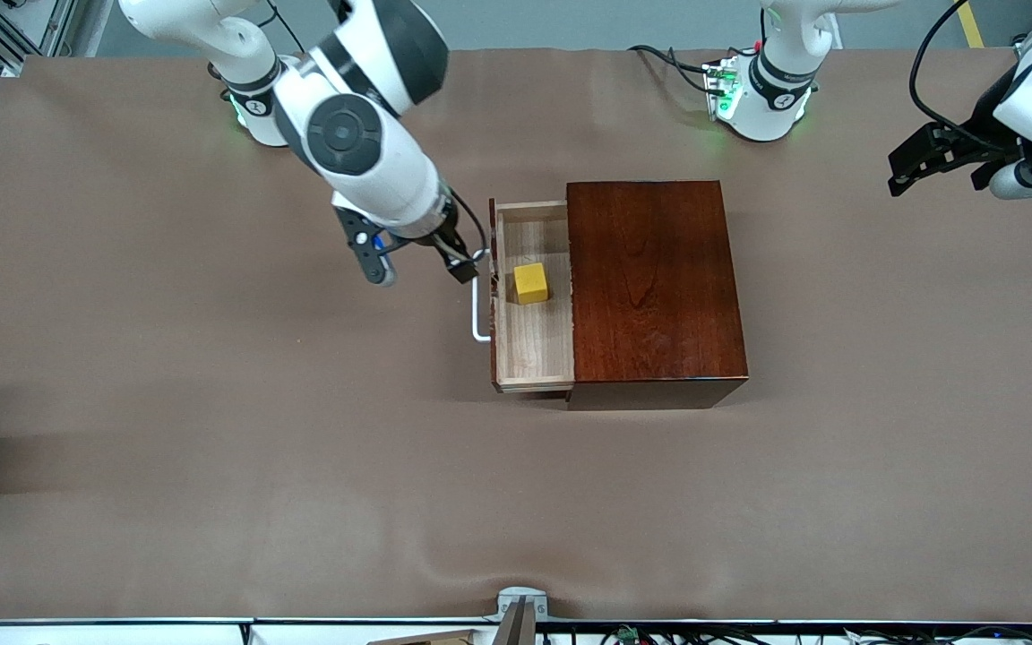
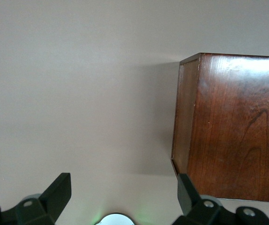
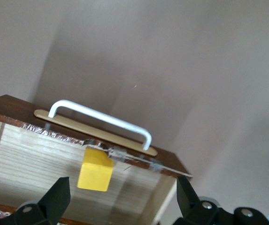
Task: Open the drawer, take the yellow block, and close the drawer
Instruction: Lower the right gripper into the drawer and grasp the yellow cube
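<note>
The drawer (image 1: 529,349) is pulled out of the dark reddish-brown box (image 1: 655,278), with its white handle (image 1: 477,313) toward the right arm's end of the table. The yellow block (image 1: 531,283) lies on the drawer floor. My right gripper (image 1: 419,264) is open and empty, over the table just in front of the drawer's handle. The right wrist view shows the handle (image 3: 101,117), the drawer (image 3: 31,154) and the block (image 3: 95,171) past the open right gripper (image 3: 121,192). My left gripper (image 1: 937,166) waits open and empty at the left arm's end; its wrist view shows it (image 2: 124,187) beside the box (image 2: 237,126).
The brown table cover (image 1: 211,403) spreads wide around the box. The two arm bases (image 1: 762,90) stand along the edge farthest from the front camera. A small metal bracket (image 1: 520,605) sits at the table's near edge.
</note>
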Action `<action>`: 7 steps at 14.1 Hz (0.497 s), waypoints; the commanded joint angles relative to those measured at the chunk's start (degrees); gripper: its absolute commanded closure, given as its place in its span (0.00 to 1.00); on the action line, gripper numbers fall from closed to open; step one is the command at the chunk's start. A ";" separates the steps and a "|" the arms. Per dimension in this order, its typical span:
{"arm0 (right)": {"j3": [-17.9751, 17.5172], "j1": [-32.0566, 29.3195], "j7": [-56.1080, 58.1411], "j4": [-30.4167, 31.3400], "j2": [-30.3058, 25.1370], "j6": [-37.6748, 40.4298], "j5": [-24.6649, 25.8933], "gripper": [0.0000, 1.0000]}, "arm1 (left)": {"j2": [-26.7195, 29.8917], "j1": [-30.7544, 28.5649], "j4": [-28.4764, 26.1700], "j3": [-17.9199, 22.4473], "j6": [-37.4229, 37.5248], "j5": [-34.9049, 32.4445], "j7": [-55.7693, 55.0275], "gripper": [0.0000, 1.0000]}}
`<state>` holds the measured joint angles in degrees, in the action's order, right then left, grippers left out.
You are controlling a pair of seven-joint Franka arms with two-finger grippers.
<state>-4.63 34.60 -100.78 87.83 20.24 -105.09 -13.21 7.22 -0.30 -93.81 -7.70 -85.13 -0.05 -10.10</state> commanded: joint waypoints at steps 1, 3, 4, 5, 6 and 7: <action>0.68 2.74 -5.20 -0.91 2.95 -4.32 -0.59 0.00 | 0.95 -1.37 -1.29 -0.91 -1.18 -0.30 0.87 0.00; 0.59 3.45 -5.65 -1.00 4.36 -7.13 -0.67 0.00 | 0.86 -1.45 -1.38 -0.91 -1.18 -0.30 0.87 0.00; 0.68 3.80 -6.18 -1.00 4.98 -8.45 -0.67 0.00 | 0.86 -1.45 -1.29 -0.82 -1.18 -0.30 0.87 0.00; 0.68 4.94 -6.97 -1.00 5.85 -9.77 -0.50 0.00 | 0.86 -1.54 -1.29 -0.82 -1.18 -0.38 0.87 0.00; 0.76 5.91 -8.28 -1.00 6.82 -11.52 -0.24 0.00 | 0.86 -1.54 -1.38 -0.82 -1.18 -0.39 0.87 0.00; 0.77 6.44 -9.86 -1.00 7.79 -13.54 0.03 0.00 | 0.86 -1.54 -1.38 -0.74 -1.09 -0.39 0.87 0.00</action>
<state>-4.60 39.08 -107.54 87.84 26.08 -116.11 -13.21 7.21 -0.70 -94.37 -7.70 -85.55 -0.05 -10.10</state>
